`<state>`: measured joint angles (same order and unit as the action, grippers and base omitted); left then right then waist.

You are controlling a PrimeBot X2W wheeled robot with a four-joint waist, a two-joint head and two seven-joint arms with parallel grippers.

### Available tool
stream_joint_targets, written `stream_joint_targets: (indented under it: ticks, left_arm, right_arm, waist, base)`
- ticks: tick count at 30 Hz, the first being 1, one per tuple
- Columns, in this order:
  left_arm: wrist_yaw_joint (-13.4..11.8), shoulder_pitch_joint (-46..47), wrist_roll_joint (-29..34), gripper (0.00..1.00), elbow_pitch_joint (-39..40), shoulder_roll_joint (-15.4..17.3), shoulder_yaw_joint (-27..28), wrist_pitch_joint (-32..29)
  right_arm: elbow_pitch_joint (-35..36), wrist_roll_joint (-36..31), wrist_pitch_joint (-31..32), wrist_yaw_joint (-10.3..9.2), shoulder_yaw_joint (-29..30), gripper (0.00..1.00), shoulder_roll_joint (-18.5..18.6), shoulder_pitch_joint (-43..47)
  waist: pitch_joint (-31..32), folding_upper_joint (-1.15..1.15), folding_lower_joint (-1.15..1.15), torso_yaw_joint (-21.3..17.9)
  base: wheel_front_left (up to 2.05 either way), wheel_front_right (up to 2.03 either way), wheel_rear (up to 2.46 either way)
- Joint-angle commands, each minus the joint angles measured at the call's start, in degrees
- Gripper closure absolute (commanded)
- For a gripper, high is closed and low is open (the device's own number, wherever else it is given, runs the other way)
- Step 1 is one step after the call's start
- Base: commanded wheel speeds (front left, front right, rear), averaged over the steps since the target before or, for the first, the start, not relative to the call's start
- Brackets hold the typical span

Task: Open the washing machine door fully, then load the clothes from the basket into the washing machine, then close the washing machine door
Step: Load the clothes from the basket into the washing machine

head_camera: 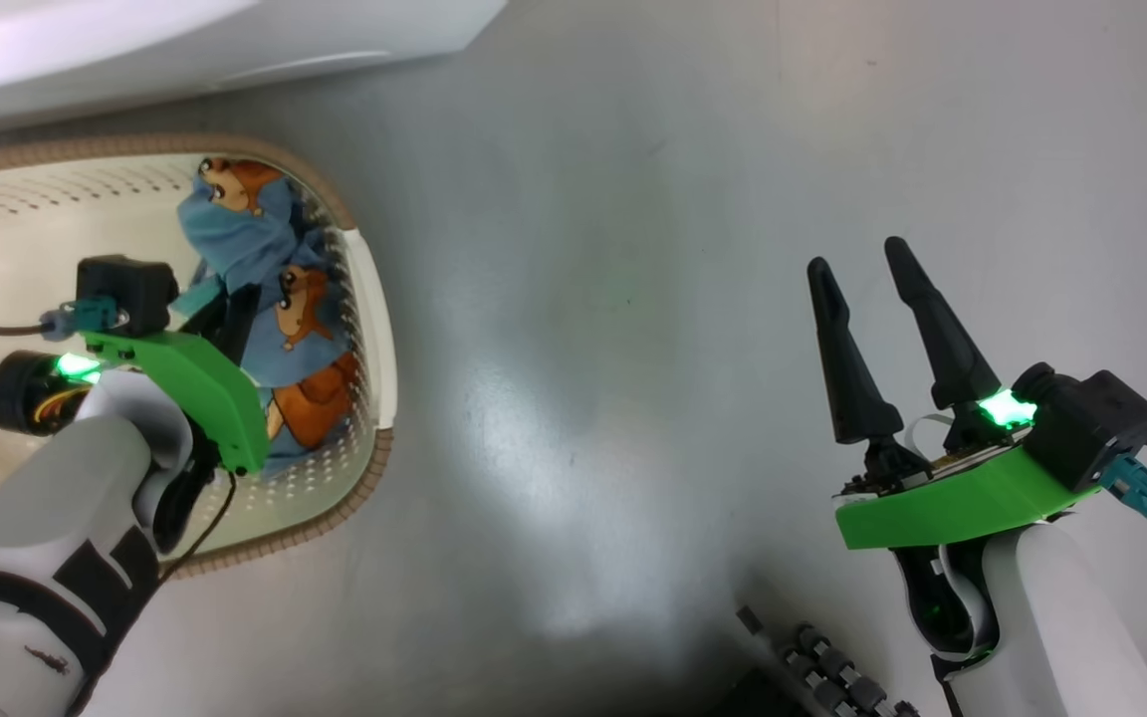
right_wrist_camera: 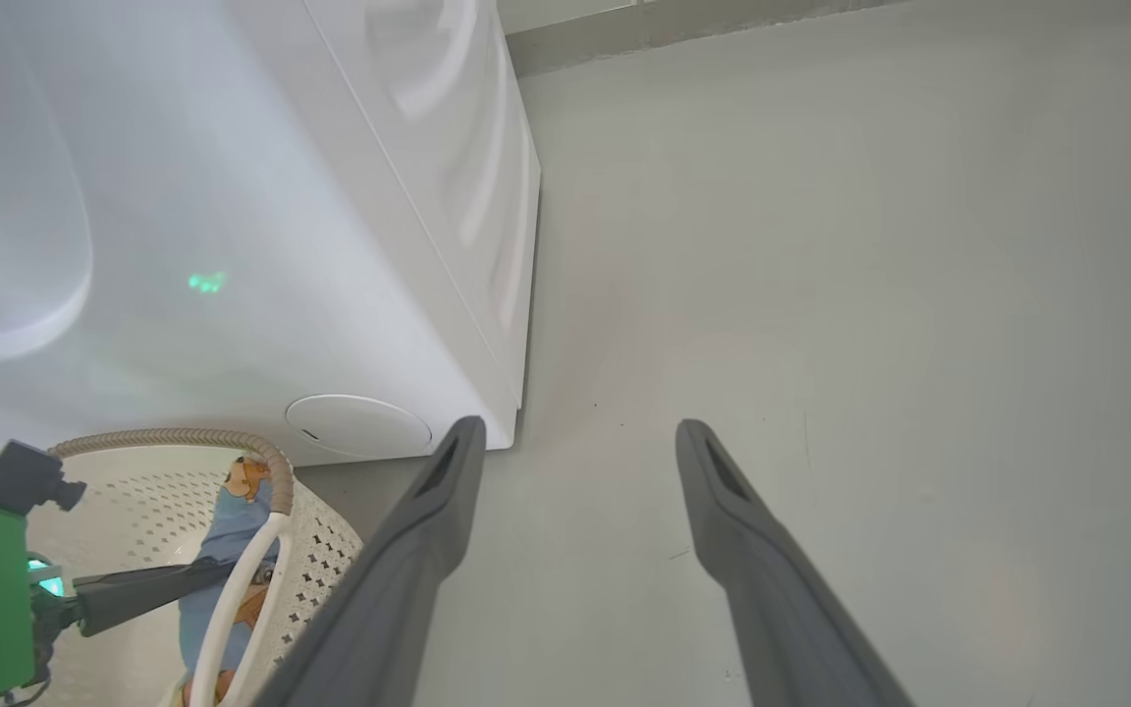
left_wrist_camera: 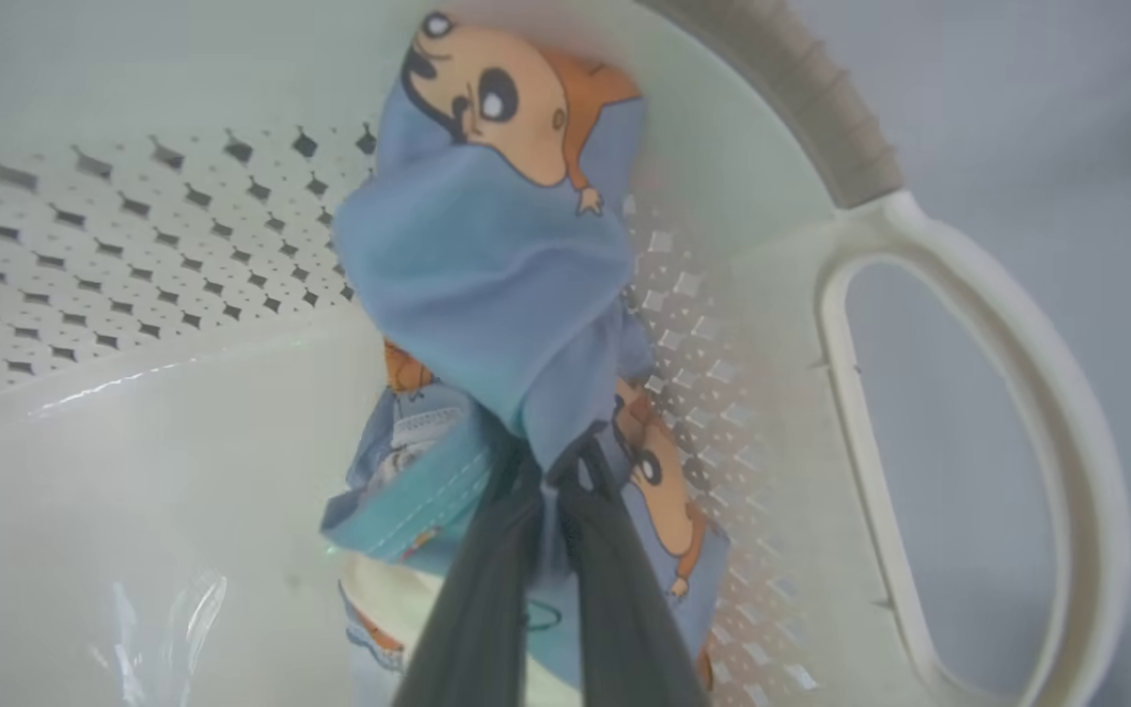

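Observation:
The cream perforated basket (head_camera: 374,299) with a brown rim stands on the floor at the left. The clothes (head_camera: 280,319), light blue fabric with orange bears, are bunched against its right wall. My left gripper (head_camera: 235,314) reaches down into the basket. In the left wrist view its jaws (left_wrist_camera: 561,462) are pinched shut on a fold of the blue clothes (left_wrist_camera: 487,285). My right gripper (head_camera: 867,264) hangs open over bare floor at the right, holding nothing, and its fingers (right_wrist_camera: 453,471) stand spread apart. The washing machine (right_wrist_camera: 261,245) is the white box behind the basket. Its door I cannot make out.
The basket's side handle (left_wrist_camera: 1066,442) loops out to the right of the clothes. A round white cover (right_wrist_camera: 357,425) sits low on the washer's front corner. Grey floor (head_camera: 583,349) stretches between the basket and my right arm. A dark ribbed part of my base (head_camera: 822,667) shows at the bottom.

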<state>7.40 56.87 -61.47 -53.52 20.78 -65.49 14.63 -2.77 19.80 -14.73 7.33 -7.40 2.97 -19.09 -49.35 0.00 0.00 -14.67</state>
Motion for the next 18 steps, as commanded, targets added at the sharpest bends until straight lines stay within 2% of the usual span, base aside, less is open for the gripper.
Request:
stream_joint_targets:
  ticks: [1,10,18]
  left_arm:
    - [0.09,-0.02,-0.73,1.0,0.79,1.38,1.31,0.37]
    - [0.09,-3.2,0.05,1.0,3.1,0.58,8.4,0.37]
    - [0.09,-10.48,6.03,1.0,6.99,-0.58,18.88,0.37]
  right_arm:
    - [0.89,-0.09,-0.27,0.16,-0.75,0.0,-0.09,1.74]
    - [0.25,-1.69,-0.27,0.16,0.62,0.0,-0.09,1.72]
    - [-1.67,-2.69,-0.27,0.16,1.82,0.0,0.88,3.38]
  waist:
    - [1.06,0.0,0.0,0.84]
    - [5.44,0.0,0.0,4.0]
    - [12.1,0.0,0.0,7.6]
  base:
    - [0.0,0.0,0.0]
    - [0.0,0.0,0.0]
    - [0.0,0.0,0.0]
